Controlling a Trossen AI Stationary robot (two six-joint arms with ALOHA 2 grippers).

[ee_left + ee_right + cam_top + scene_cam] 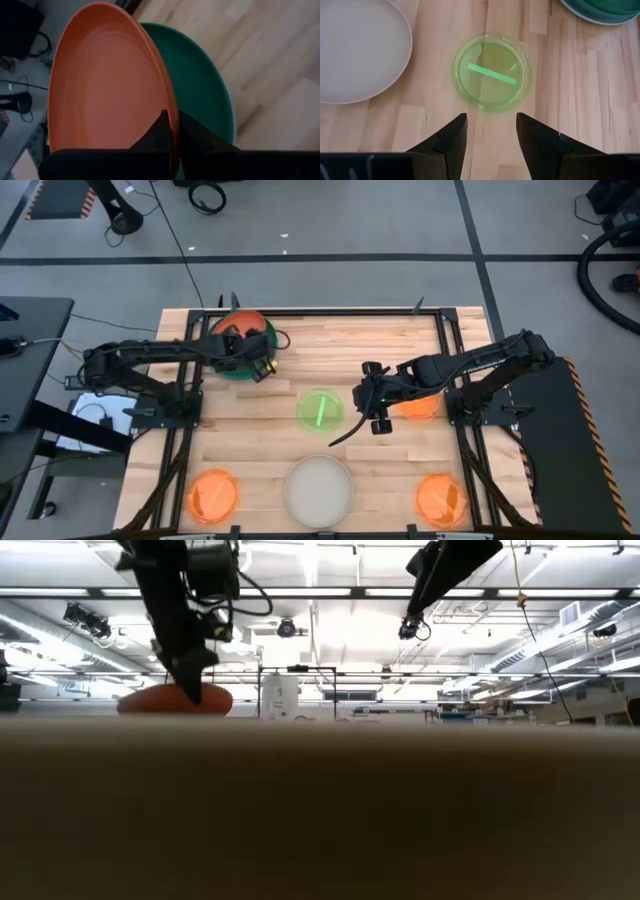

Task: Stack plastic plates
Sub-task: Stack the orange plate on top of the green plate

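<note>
The red-orange plate (107, 85) is pinched by its rim in the left gripper (172, 131), whose fingers are pressed together on the edge. It is held tilted over the dark-green plate (200, 85), which lies near the far edge of the table (320, 345), toward the left corner. From table height the red-orange plate (175, 700) shows as a low dome under the left arm's fingers.

In the middle of the table lies the small neon-green plate (320, 410), see-through, with a bright green strip across it. The right gripper (490, 132) hangs above the table just beside this plate, on its right, with its fingers partly open and nothing between them. The plate (491, 72) lies flat on the wood ahead of those fingers.

A small orange plate (418, 406) lies under the right arm, near the right edge. Along the near edge sit three more: an orange plate (214, 495) near the left corner, the cream plate (319, 491) in the middle, and another orange plate (441, 499) near the right corner. All of these lie flat and well apart from one another.
</note>
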